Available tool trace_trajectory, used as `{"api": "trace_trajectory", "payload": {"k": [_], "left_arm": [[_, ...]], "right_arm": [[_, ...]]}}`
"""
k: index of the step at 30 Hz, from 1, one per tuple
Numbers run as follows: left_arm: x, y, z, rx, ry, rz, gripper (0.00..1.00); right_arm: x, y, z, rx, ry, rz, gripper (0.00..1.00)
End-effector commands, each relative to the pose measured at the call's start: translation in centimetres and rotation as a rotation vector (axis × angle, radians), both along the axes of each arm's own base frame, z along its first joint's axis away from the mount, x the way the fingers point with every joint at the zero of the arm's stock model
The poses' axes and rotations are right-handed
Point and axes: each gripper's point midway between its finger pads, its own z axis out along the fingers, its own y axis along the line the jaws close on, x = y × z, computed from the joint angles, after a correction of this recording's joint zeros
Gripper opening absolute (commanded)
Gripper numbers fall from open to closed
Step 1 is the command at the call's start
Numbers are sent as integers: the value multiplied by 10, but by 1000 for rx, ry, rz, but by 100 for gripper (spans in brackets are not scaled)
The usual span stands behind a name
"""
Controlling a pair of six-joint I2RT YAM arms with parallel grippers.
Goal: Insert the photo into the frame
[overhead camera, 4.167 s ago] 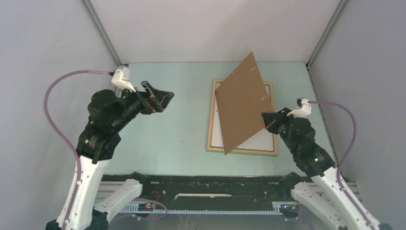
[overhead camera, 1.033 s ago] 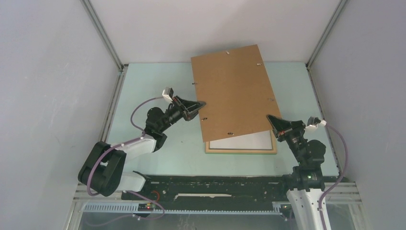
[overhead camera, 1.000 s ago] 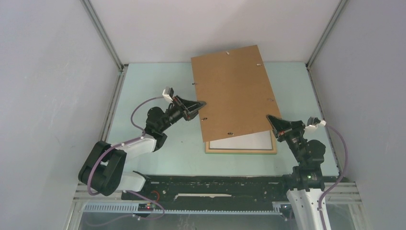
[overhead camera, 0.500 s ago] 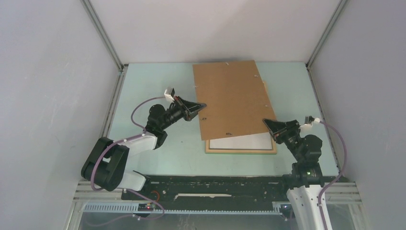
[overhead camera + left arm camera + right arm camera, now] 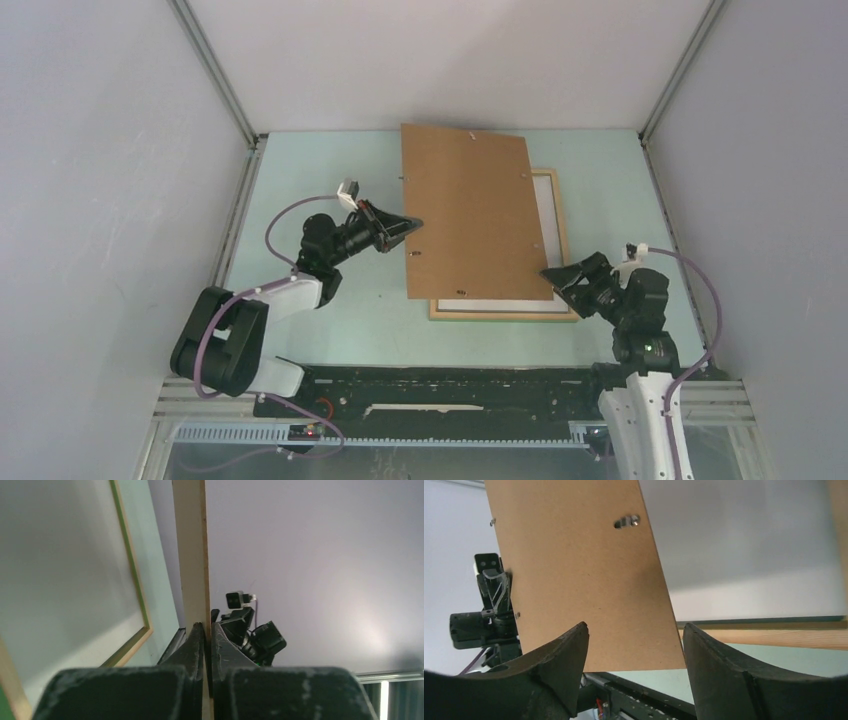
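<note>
The photo (image 5: pixel 475 215) shows only its plain brown board back and hangs above the table, its printed side hidden. My left gripper (image 5: pixel 412 224) is shut on its left edge; in the left wrist view the board's thin edge (image 5: pixel 190 555) runs up from between the closed fingers of that gripper (image 5: pixel 206 630). The frame (image 5: pixel 555 215) lies flat beneath it, light wood face up, mostly covered. My right gripper (image 5: pixel 555 275) stands open at the board's near right corner. In the right wrist view the gripper (image 5: pixel 634 630) holds nothing and the photo (image 5: pixel 579 580) hangs beyond its tips.
The frame's wooden rail (image 5: pixel 774 635) lies on the pale green table (image 5: pixel 330 330). Grey walls enclose three sides. A black rail (image 5: pixel 450 385) runs along the near edge between the arm bases. The left arm (image 5: pixel 484 620) shows behind the board.
The right gripper opened and let go of the photo's near right corner, drawing back slightly. The left gripper closed on the left edge. The board dropped lower and swung squarer over the frame.
</note>
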Motion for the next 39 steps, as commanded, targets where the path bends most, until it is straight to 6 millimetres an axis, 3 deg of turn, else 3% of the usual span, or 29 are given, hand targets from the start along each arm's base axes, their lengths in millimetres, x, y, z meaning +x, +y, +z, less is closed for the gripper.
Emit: {"api": "trace_trajectory", "payload": {"k": [1,4,9,20,27,32,39], "left_arm": [[8,3,24,8,-143,6,0],[11,3,18,14,-129,-1,0],[13,1,7,29,-114,-12,0],[28,-21,-14,37,-72,-46,0],[34,-44,-34,58,-47,-78,0],[37,-51,-41,62,-43,-76,0],[37,-59,-51,77,-33,-76,0]], "right_arm": [[0,-14,16,-98,-42,-7,77],[7,-24,24,-113,-61,-43,81],[30,-46,20,-112,-23,-117,83],[101,-101,-35,-80,160,-184,78],[124,-105,-64,-31,208,-128,71],[127,-106,-86,-22,257,-113,68],[132,-100,-102,28,275,-85,56]]}}
